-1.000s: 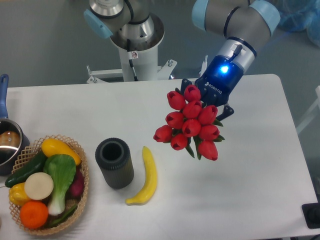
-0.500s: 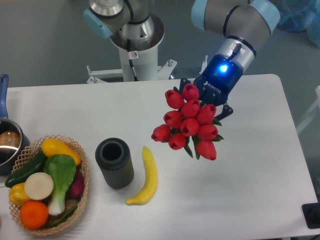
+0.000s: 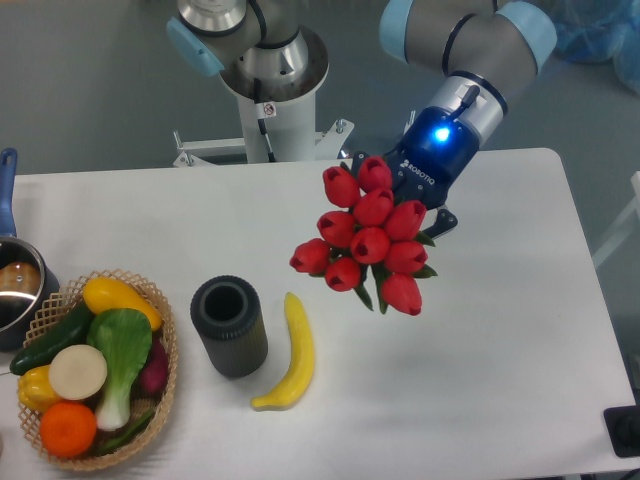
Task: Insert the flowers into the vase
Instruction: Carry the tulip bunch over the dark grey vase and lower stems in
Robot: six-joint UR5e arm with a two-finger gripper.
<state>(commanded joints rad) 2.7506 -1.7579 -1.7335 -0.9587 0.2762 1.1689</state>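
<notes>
Gripper [image 3: 418, 200] clamping flowers [image 3: 366, 240], hanging above table's middle; risking bunch, wider than vase [image 3: 229, 325] mouth, snagging, toppling vase toward near edge.

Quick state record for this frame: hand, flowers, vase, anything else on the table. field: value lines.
hand: mostly hidden behind the flowers; holding the bunch in the air
flowers: red tulips, held above the table, right of the vase, not inserted
vase: dark ribbed cylinder, upright, mouth empty
banana: lying just right of the vase
basket: wicker, left of the vase, filled with vegetables and fruit
pot: at the left edge, partly cut off
table: white
</notes>
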